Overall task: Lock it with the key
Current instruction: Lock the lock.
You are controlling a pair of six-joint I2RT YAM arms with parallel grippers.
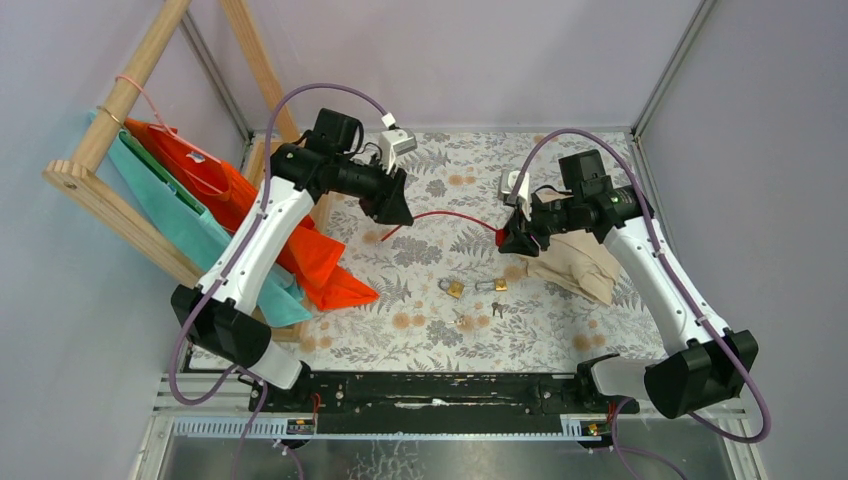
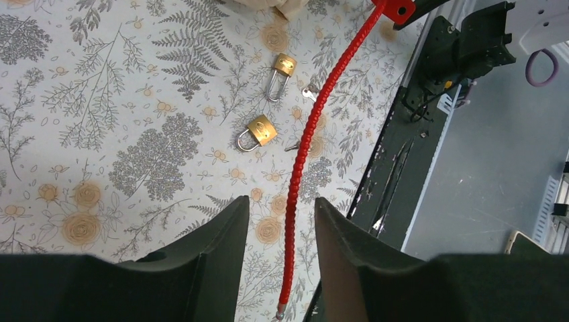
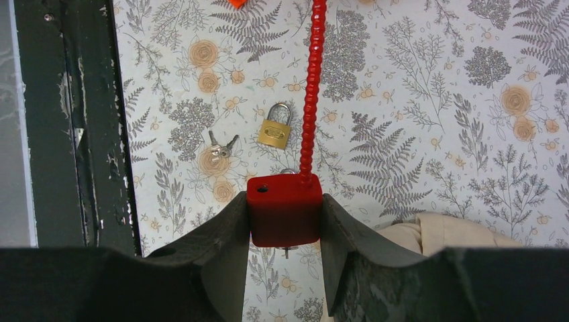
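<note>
Above the right half of the table [image 1: 430, 170], toward its far edge: the lock [image 3: 282, 213], red body pinched flat between both fingers of the right gripper [image 1: 514, 238] and held off the surface. Jaws narrow, pressed against the body's two sides. On the top face, an empty round hole beside the root of the red cable [image 2: 305, 141]. Below the body, a small metal stub [image 3: 286, 252], too small to identify.

From the body, stretches leftward across the middle of the table as one ribbed red line. Ends in a bare metal tip just past the left gripper [image 2: 282, 204]. Passes between that gripper's fingers with a gap on either side; jaws partly apart, touching nothing.

Under the cable, closer to the near edge: two brass padlocks [image 1: 453, 289] lying flat, apart from each other, with small keys [image 1: 496, 309] just beside them. Toward the right edge, next to the right arm, a crumpled beige cloth [image 1: 580, 265]. At the left edge, a wooden frame [image 1: 95, 180] hung with an orange bag [image 1: 200, 170] and teal fabric [image 1: 160, 215].
</note>
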